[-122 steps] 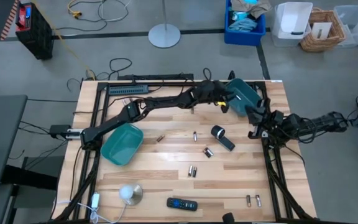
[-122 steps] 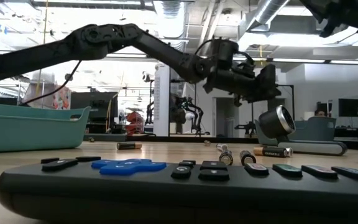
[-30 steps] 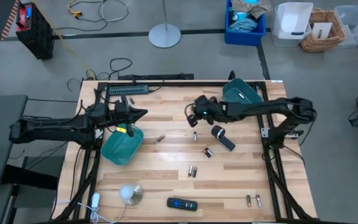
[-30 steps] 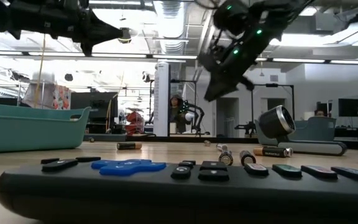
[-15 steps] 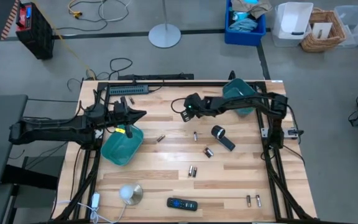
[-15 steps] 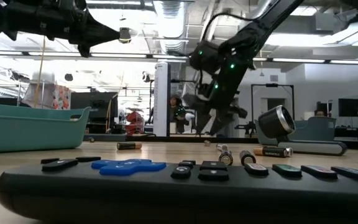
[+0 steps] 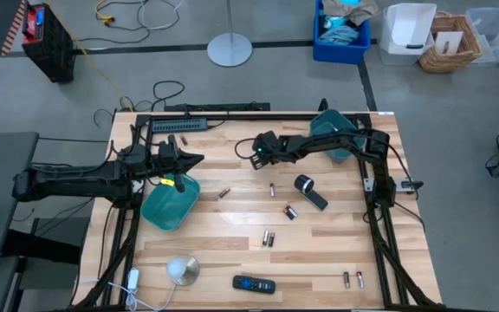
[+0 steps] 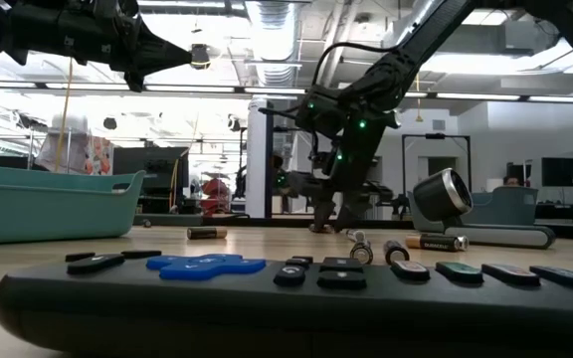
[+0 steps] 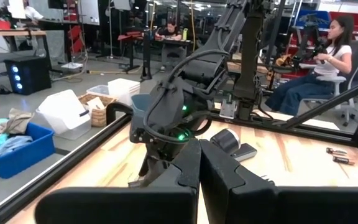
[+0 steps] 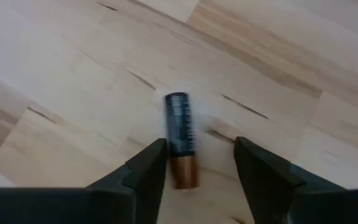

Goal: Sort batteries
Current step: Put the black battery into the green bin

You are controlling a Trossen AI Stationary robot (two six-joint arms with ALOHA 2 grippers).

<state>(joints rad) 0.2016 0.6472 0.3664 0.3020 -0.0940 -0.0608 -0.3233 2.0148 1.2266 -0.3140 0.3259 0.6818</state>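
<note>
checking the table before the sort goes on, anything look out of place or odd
Some things are not batteries, including a flat black remote control near the front edge and a black cylinder with a white end mid-table. The left teal bin sits tilted, fully on the table.

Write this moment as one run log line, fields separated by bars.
right gripper: open, low over table, fingers astride a battery | left gripper: shut, above left bin | battery: lying flat, not gripped

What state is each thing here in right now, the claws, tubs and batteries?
Right gripper: open, fingers either side of a battery.
Battery: lying flat on the table, not gripped.
Left gripper: shut, above the teal bin.
Teal bin: on the table, tilted.
Remote control: lying flat.
</note>
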